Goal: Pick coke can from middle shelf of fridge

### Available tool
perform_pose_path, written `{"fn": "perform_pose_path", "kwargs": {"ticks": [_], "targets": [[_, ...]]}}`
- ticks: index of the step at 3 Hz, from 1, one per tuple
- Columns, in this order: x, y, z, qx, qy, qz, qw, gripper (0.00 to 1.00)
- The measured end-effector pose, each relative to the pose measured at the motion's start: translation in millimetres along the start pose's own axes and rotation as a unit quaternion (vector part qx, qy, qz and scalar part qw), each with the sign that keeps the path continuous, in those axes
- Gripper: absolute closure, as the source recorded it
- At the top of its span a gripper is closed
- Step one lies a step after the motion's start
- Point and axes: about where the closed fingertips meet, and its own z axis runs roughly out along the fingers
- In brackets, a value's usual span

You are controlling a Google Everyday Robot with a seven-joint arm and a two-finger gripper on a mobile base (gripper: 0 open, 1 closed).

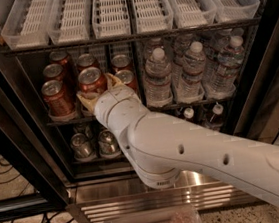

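Seven red cans counted on the middle shelf (63,122) of the fridge (30,146), in three lanes left of the water bottles (193,72). Three bottles stand in front; those behind are uncountable. Gripper (98,89) at the front of the second lane, fingers (84,97) pressed to both sides of the coke can (91,78). Tight room: neighbour cans just beside, white trays (110,11) close overhead. Wrist hides the can's base; arm (209,151) covers the lower shelf's centre.

You can count seven red aluminium coke cans (57,96), at least six clear plastic water bottles (191,72) and six white slotted plastic trays (24,23). Below sit two silver cans (80,145) and two white-capped dark bottles (217,112); one cream gripper (99,88) is at the front-centre coke can.
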Motion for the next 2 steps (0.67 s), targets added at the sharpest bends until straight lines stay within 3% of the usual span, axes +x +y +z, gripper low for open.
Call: {"fn": "perform_pose_path", "kwargs": {"ticks": [1, 2], "targets": [[10, -47, -24, 0.006, 0.039, -0.04, 0.9984, 1.0], [29, -56, -39, -0.028, 0.071, -0.058, 0.9954, 1.0]]}}
